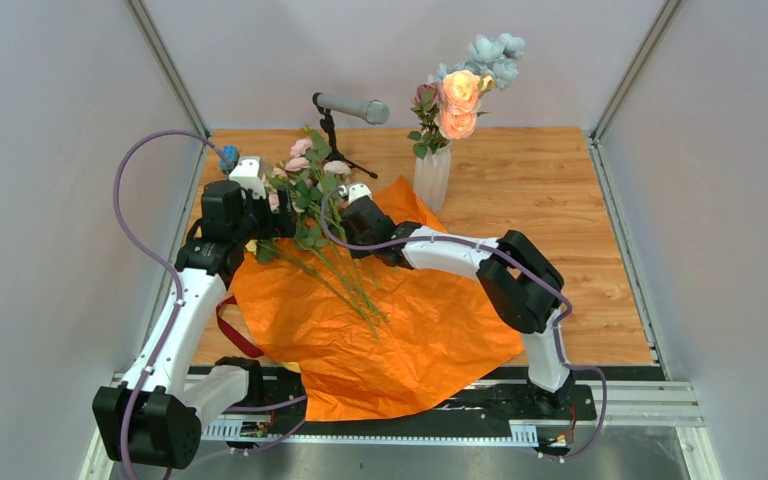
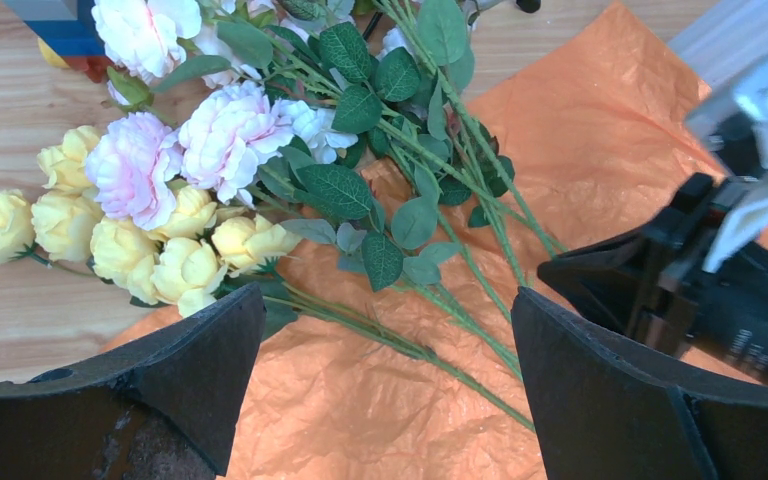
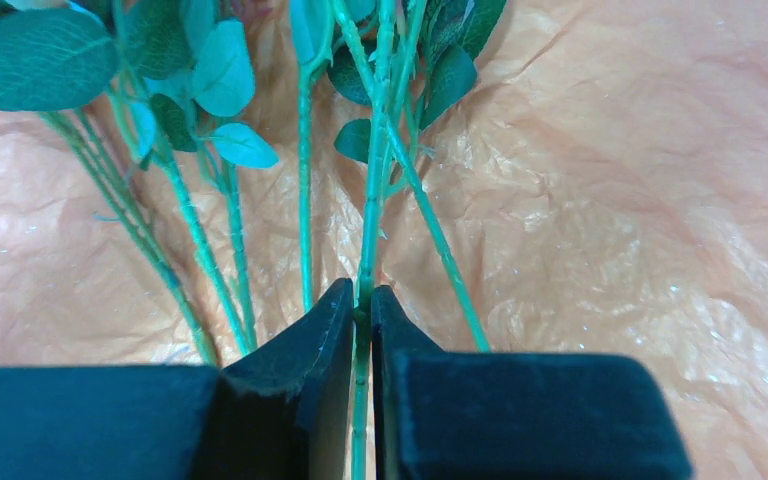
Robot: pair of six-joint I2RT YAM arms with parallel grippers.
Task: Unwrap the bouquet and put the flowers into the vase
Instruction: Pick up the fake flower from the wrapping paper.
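Observation:
The bouquet is unwrapped: its crinkled orange paper lies spread flat on the table. Loose flowers lie across the paper's far-left part, pink and yellow heads toward the back and green stems trailing forward. My right gripper is shut on one thin green stem, low over the paper among the other stems. My left gripper hangs wide open above the stems, just behind the yellow roses, holding nothing. The white ribbed vase stands upright beyond the paper, with peach and pale blue flowers in it.
A grey microphone on a black stand rises behind the flower heads. A dark red ribbon lies at the paper's left edge. White walls close in the wooden table on the left, right and back. The right arm's black wrist sits close to my left gripper.

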